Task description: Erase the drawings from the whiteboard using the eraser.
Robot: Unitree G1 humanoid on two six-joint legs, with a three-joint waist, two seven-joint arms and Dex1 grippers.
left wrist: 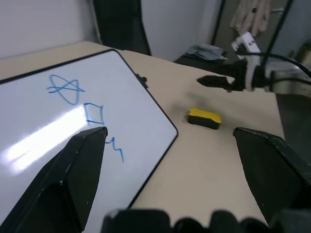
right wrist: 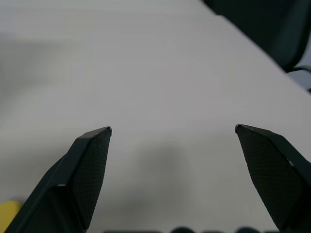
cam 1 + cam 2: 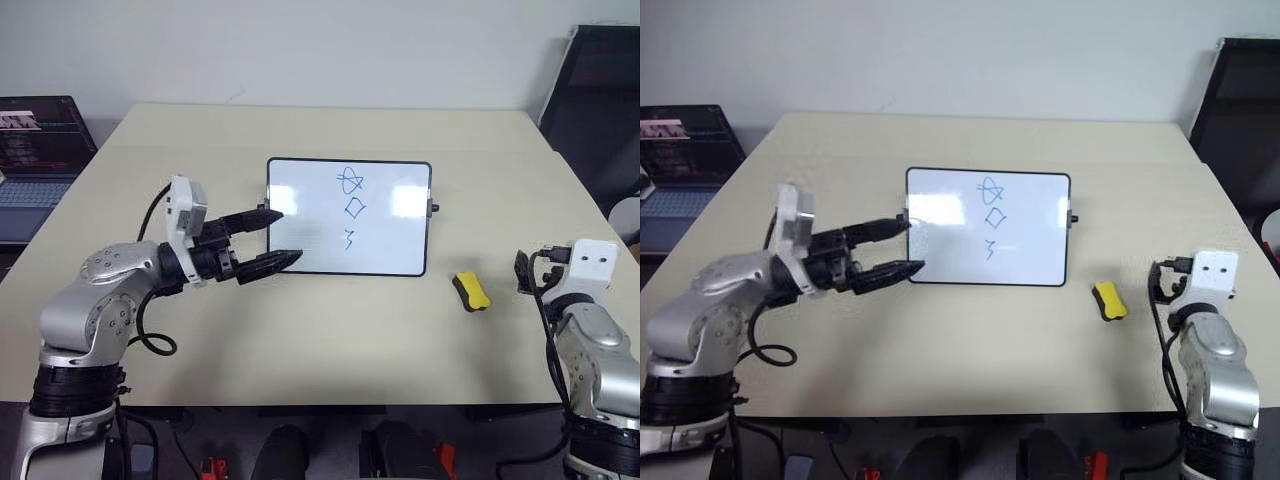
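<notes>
Three blue drawings (image 3: pixel 351 207) remain on the whiteboard (image 3: pixel 300 215) mid-table, yellow eraser (image 3: pixel 471 291) lying untouched beside its right edge, while left gripper (image 3: pixel 275 238) and right gripper (image 2: pixel 172 131) gape empty, laptop (image 3: pixel 35 150) far left.

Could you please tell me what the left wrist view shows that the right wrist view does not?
The left wrist view has the whiteboard with the blue drawings, the whole yellow eraser lying on the table, the left gripper open, and the right arm reaching in beyond the eraser. The right wrist view has the right gripper open over bare table, with a yellow sliver at one corner. Both share the beige table.
</notes>
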